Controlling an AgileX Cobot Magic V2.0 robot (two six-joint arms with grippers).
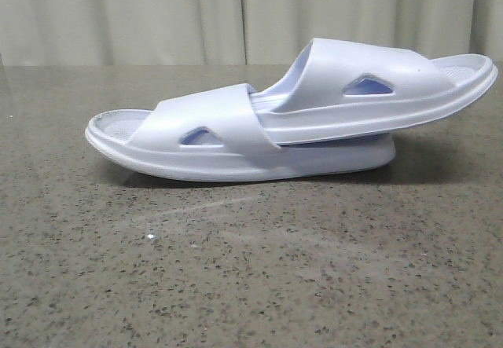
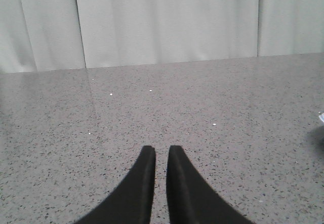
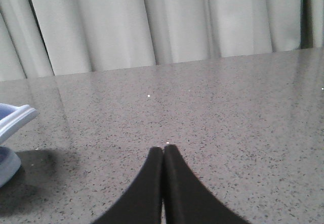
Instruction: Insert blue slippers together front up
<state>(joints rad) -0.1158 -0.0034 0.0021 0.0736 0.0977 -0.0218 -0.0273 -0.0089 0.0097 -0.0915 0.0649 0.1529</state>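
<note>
The two blue slippers lie in the front view on the speckled stone table. The lower slipper (image 1: pixel 196 132) lies flat, its strap on the left. The upper slipper (image 1: pixel 377 85) has one end pushed under that strap and rests on the lower one's footbed, its far end overhanging to the right. Neither gripper shows in the front view. My left gripper (image 2: pixel 161 150) is empty, its black fingers a narrow slit apart over bare table. My right gripper (image 3: pixel 163 149) is shut and empty; the end of the slippers (image 3: pixel 12 123) shows at that view's edge, well apart from it.
The grey speckled table (image 1: pixel 251 269) stretches in front of the slippers. Pale curtains (image 1: pixel 157 10) hang behind the table's far edge. A small pale sliver (image 2: pixel 321 117) shows at the edge of the left wrist view.
</note>
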